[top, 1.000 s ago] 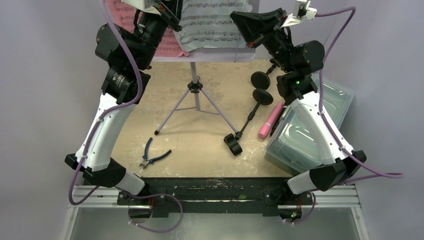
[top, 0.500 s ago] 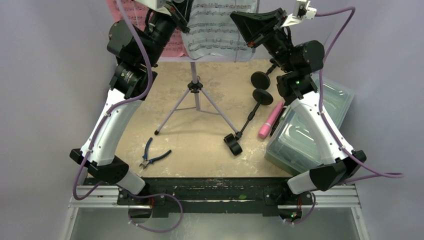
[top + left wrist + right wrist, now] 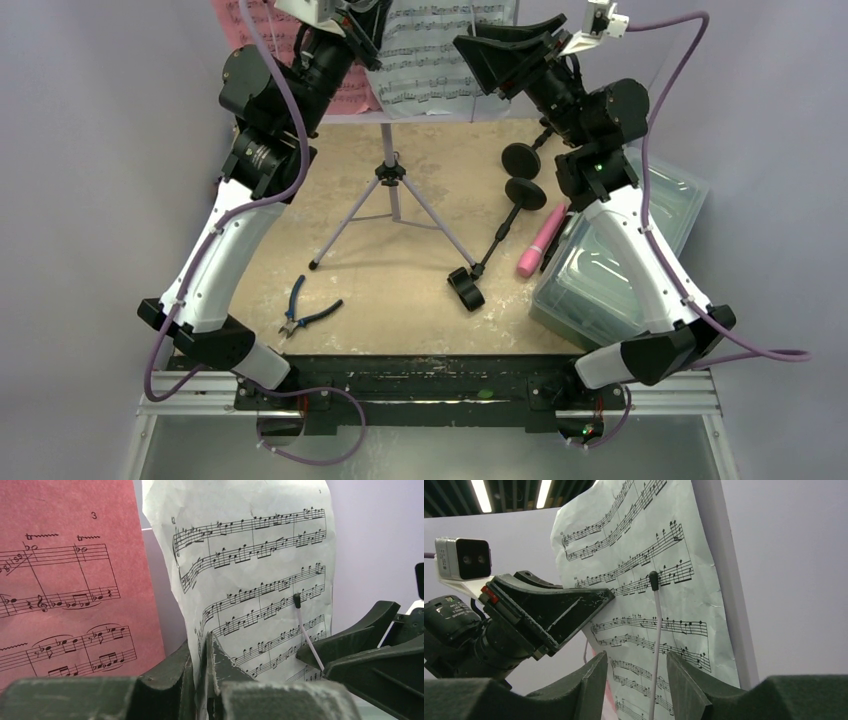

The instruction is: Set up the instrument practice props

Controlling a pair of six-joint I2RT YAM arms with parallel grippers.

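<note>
White paper sheet-music page (image 3: pixel 260 580) is clamped by left gripper (image 3: pixel 200 652) jaws, likely steadied against lavender music desk (image 3: pixel 726 580). Right gripper (image 3: pixel 636 665) jaws are held apart around desk's white retainer wire (image 3: pixel 657 630).

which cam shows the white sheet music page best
The left wrist view: the white page fills much of the frame nearly face-on, with its staves legible. The right wrist view shows it slanted, seen from one side. The top external view catches only its lower part, small at the frame's top edge.
</note>
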